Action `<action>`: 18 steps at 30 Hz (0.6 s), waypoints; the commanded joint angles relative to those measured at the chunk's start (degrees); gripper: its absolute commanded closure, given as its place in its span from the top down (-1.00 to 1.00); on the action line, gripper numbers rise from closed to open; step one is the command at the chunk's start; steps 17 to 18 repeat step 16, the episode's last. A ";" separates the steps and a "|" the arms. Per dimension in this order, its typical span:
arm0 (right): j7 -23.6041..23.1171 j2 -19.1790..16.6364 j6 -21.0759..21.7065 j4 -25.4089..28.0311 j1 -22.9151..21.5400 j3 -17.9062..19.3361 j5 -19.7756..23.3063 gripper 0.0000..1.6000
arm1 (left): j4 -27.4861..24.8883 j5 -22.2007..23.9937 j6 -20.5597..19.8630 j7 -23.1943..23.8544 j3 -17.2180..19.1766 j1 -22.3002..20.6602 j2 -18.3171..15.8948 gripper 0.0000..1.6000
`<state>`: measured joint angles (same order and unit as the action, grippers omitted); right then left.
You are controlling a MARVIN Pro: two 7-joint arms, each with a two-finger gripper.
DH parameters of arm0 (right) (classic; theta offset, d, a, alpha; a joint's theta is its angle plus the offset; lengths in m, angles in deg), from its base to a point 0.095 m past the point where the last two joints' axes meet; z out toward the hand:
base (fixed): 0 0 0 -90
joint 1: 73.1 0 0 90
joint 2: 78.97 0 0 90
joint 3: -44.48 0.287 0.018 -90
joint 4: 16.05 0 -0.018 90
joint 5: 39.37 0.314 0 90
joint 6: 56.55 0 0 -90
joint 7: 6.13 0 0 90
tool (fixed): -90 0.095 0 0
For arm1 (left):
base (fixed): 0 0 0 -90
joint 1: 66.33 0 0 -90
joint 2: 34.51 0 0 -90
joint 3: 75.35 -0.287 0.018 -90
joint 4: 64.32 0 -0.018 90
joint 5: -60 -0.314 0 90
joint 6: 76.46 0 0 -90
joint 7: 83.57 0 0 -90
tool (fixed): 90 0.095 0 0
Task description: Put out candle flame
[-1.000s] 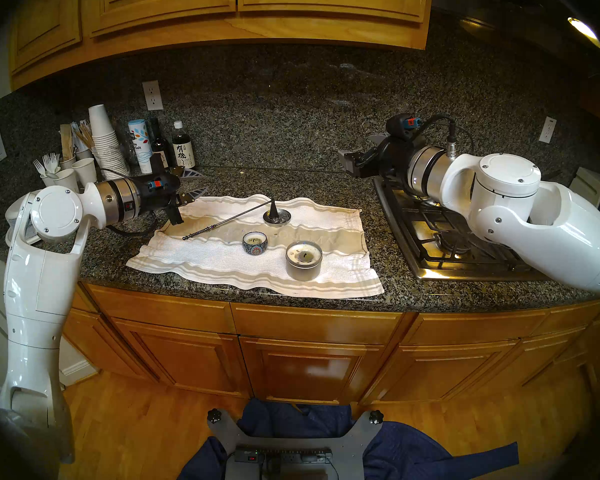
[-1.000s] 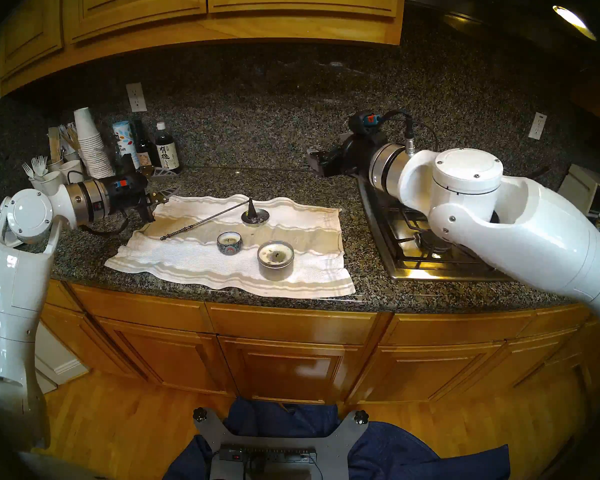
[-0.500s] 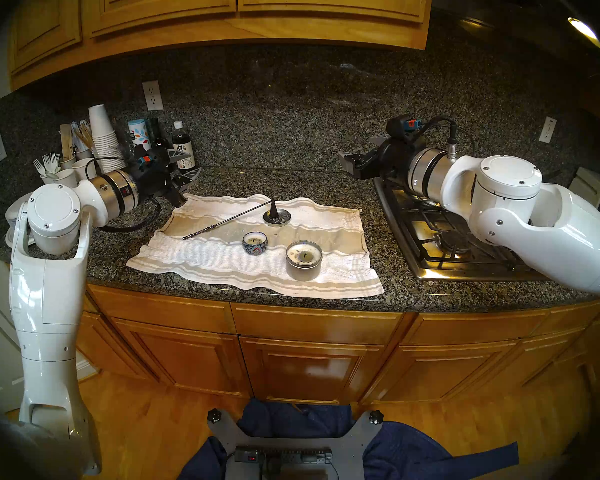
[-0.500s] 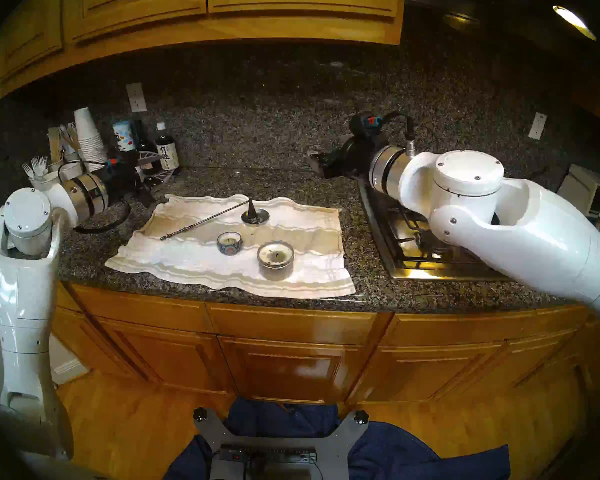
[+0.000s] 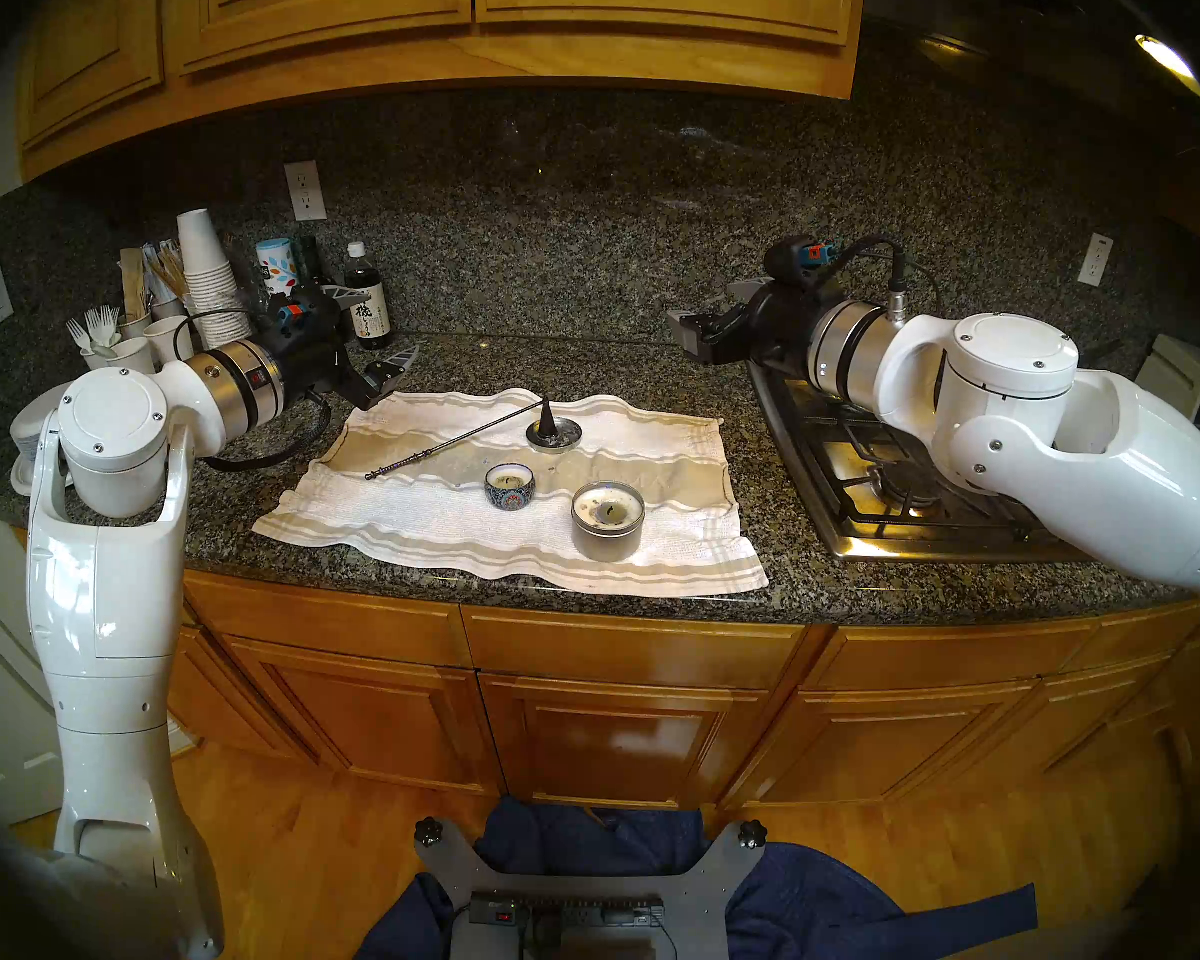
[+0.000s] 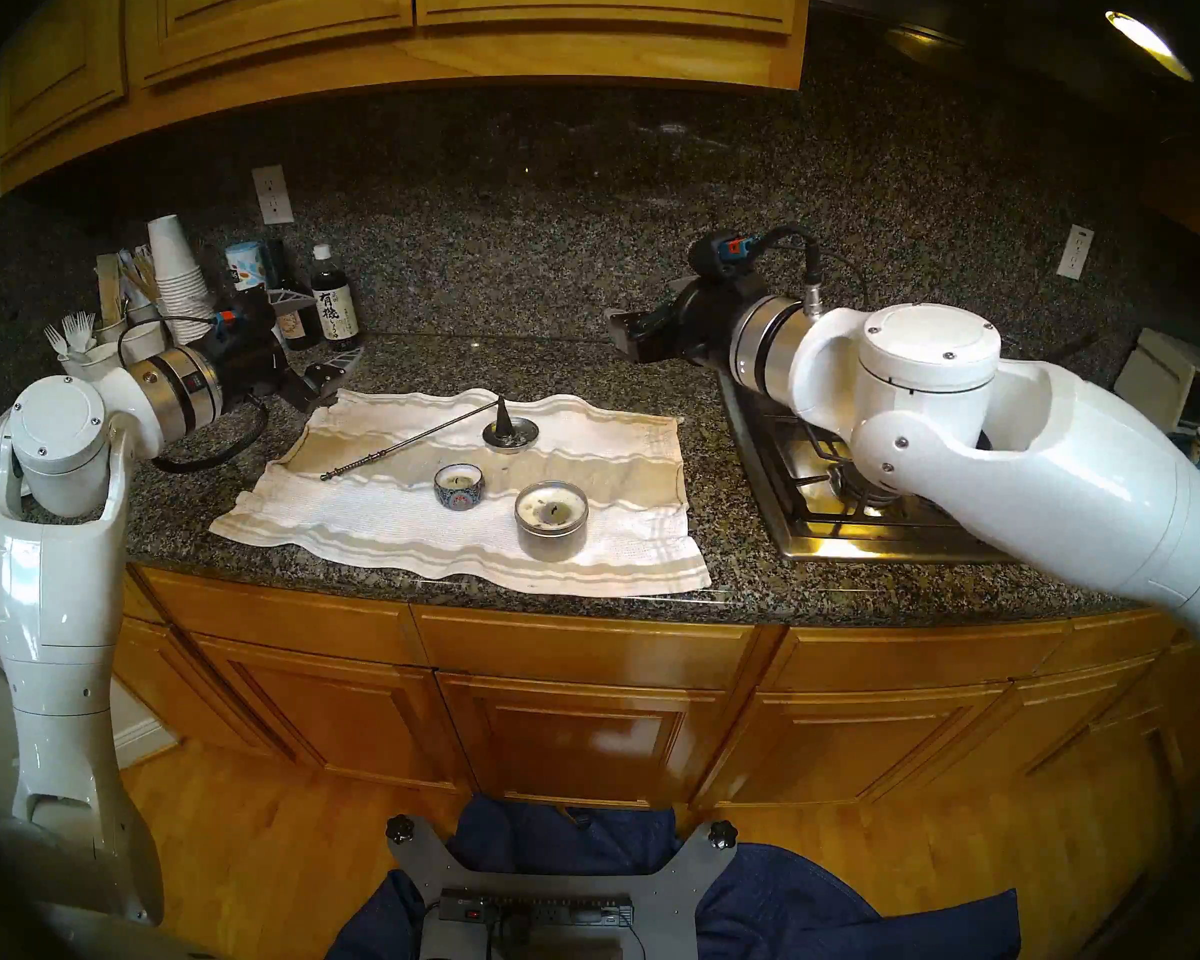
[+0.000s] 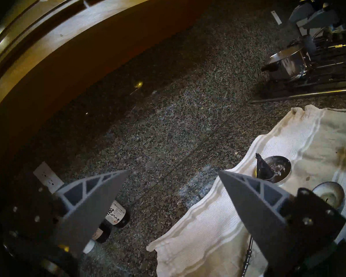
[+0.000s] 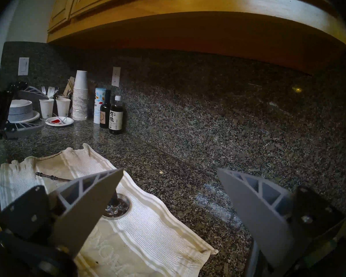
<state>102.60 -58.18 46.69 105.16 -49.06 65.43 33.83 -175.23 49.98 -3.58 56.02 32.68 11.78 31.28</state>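
Observation:
On a white striped towel (image 5: 445, 522) stand a round tin candle (image 5: 607, 519) and a small patterned bowl candle (image 5: 509, 486); no flame shows on either wick. A long-handled snuffer (image 5: 445, 446) lies behind them, its cone resting on a metal dish (image 5: 553, 433). My left gripper (image 5: 396, 323) hovers open and empty past the towel's back-left corner, close to the bottles; its wrist view shows the snuffer cone (image 7: 263, 168) and the bowl candle (image 7: 328, 194). Over the counter beside the stove, my right gripper (image 5: 694, 314) is open and empty too.
Paper cups (image 5: 209, 287), plastic forks, a salt canister and dark bottles (image 5: 365, 307) crowd the back left, right by the left gripper. A gas stove (image 5: 895, 480) lies under my right arm, with a steel pot (image 7: 286, 64) on it. Cabinets overhang the backsplash.
My left gripper has risen a little, rolled over, and opened its jaws wide. The right arm has edged slightly left.

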 commanded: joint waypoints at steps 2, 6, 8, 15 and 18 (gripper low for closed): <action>0.12 -0.18 -0.12 0.01 -1.82 1.59 -0.43 1.00 | -1.65 0.35 0.46 -0.41 0.67 -1.61 -0.10 1.00; 0.13 -0.17 -0.12 0.01 -1.83 1.58 -0.44 1.00 | -1.65 0.32 0.49 -0.40 0.69 -1.61 -0.06 1.00; 0.13 -0.17 -0.11 0.01 -1.84 1.57 -0.44 1.00 | -1.65 0.32 0.51 -0.39 0.70 -1.61 -0.05 1.00; 0.14 -0.18 -0.11 0.01 -1.85 1.56 -0.43 1.00 | -1.65 0.32 0.55 -0.39 0.71 -1.61 -0.04 1.00; 0.14 -0.18 -0.11 0.01 -1.85 1.56 -0.43 1.00 | -1.65 0.32 0.55 -0.39 0.71 -1.61 -0.04 1.00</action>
